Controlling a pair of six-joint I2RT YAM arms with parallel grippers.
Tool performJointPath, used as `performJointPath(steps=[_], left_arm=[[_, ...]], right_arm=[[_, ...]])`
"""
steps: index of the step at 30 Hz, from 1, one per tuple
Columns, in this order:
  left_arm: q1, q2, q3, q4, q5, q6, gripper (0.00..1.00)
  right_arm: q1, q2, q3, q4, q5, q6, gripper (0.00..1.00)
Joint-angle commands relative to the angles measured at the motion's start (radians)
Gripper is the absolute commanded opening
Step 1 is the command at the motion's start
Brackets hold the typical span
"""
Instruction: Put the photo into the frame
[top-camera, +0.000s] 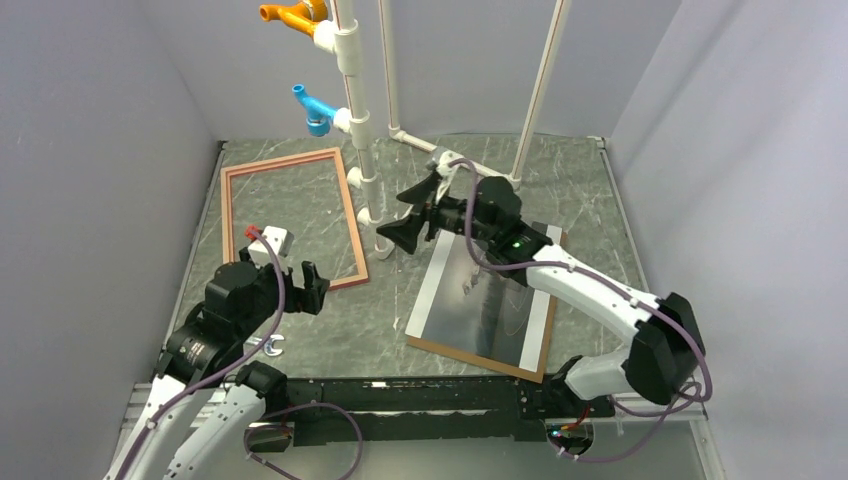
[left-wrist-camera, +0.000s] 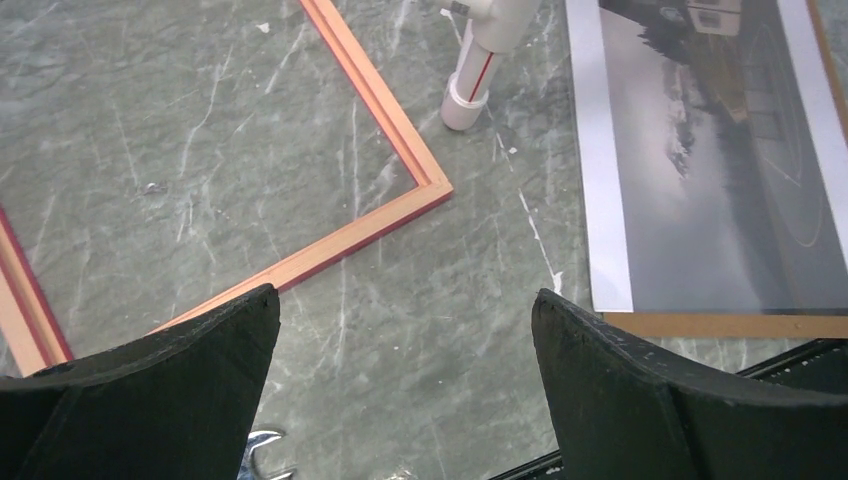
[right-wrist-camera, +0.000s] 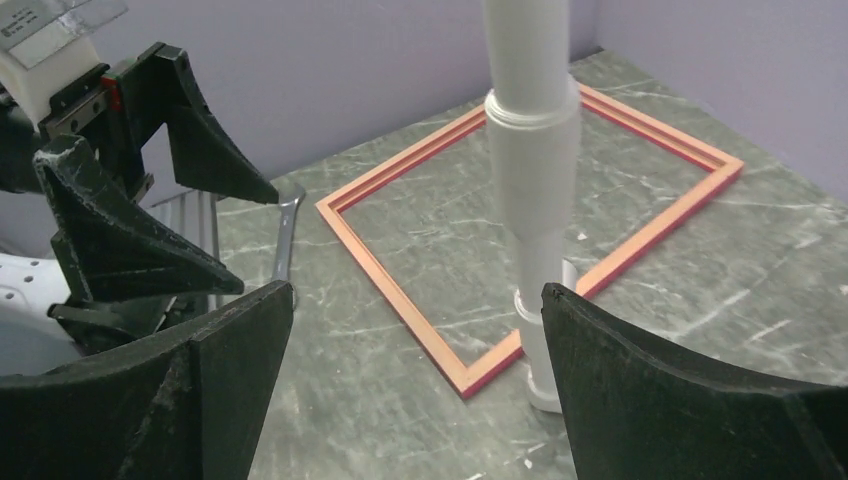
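Note:
The frame (top-camera: 352, 220), a thin salmon-edged rectangle, lies flat at the back left, with bare table inside it. Its near corner shows in the left wrist view (left-wrist-camera: 385, 100) and in the right wrist view (right-wrist-camera: 385, 290). The photo (top-camera: 485, 300), picture side up with white bands on two edges, lies on the brown backing board (top-camera: 470, 357) at the centre right. It also shows in the left wrist view (left-wrist-camera: 700, 180). My left gripper (top-camera: 305, 288) is open and empty above the table, near the frame's near corner. My right gripper (top-camera: 415, 215) is open and empty, in the air past the photo's far end, pointing toward the frame.
A white pipe stand (top-camera: 360, 150) rises between frame and photo, its foot (left-wrist-camera: 470, 95) beside the frame's corner. It carries blue (top-camera: 315, 110) and orange (top-camera: 290, 15) fittings. A small wrench (top-camera: 272, 347) lies by the left arm. Grey walls close in the table.

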Motion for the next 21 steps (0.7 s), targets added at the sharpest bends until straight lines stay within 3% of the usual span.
performJointPath(steps=[1, 10, 21], left_arm=[[-0.003, 0.014, -0.003, 0.007, -0.072, 0.025, 0.99], [-0.002, 0.107, -0.023, 0.026, -0.081, 0.060, 0.99], [-0.003, 0.094, -0.037, 0.034, -0.084, 0.051, 0.99]], right_arm=[[0.041, 0.074, 0.106, 0.051, 0.063, -0.037, 0.96], [0.053, 0.207, 0.216, 0.018, 0.232, 0.003, 0.93], [0.113, 0.157, 0.111, 0.016, 0.279, -0.042, 0.91]])
